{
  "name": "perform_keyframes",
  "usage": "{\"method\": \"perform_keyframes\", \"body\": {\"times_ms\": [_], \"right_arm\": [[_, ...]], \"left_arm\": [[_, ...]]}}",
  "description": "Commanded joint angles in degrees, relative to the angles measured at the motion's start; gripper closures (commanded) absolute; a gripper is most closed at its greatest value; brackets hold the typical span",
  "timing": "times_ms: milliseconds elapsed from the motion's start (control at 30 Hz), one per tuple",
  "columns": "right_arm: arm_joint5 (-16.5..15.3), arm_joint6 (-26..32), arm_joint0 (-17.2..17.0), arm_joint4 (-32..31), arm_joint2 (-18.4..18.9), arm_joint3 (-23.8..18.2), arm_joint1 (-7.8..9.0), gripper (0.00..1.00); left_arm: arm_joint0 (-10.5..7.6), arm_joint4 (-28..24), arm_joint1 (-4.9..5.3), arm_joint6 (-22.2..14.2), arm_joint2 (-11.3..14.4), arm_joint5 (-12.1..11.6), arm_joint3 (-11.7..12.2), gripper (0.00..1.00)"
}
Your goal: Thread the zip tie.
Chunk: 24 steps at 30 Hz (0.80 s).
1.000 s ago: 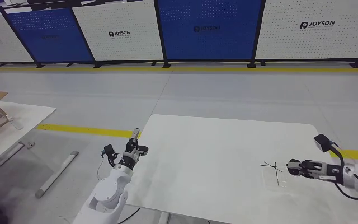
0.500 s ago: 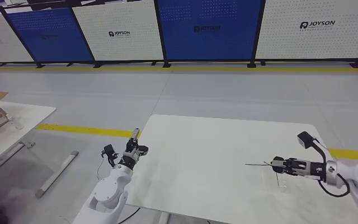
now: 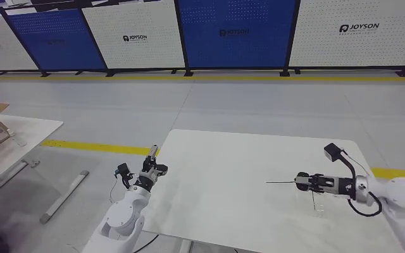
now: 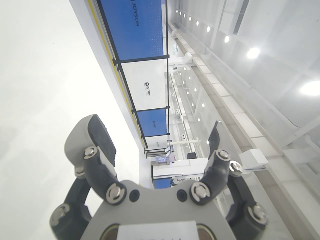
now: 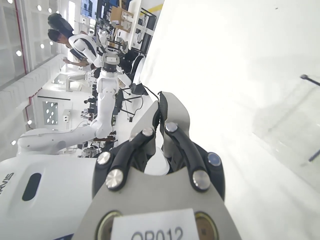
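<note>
We see right pincer clamped on zip tie, tie sticking out over the surface, clear tray just beside, left pincer spread apart at surface edge

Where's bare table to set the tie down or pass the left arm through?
The middle of the table is bare, from the left gripper at its left edge to the tip of the zip tie in the right gripper; so is the far strip. It is crowded only near right, around the clear tray holding a second tie.
</note>
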Motion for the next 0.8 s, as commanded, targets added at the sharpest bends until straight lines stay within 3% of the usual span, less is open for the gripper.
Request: {"method": "perform_keyframes", "body": {"times_ms": [0, 67, 700, 767], "right_arm": [[0.88, -3.01, 2.52, -2.99, -2.57, 1.15, -0.92, 1.0], [2.59, -7.73, 3.86, -6.57, -4.49, 1.78, -1.68, 1.0], [2.59, -7.73, 3.86, -6.57, -4.49, 1.78, -1.68, 1.0], [1.35, -8.63, 3.31, -6.92, -4.76, 0.52, -1.82, 1.0]], "left_arm": [[0.0, 0.0, 0.0, 0.0, 0.0, 0.0, 0.0, 0.0], [0.0, 0.0, 0.0, 0.0, 0.0, 0.0, 0.0, 0.0], [0.0, 0.0, 0.0, 0.0, 0.0, 0.0, 0.0, 0.0], [0.0, 0.0, 0.0, 0.0, 0.0, 0.0, 0.0, 0.0]]}}
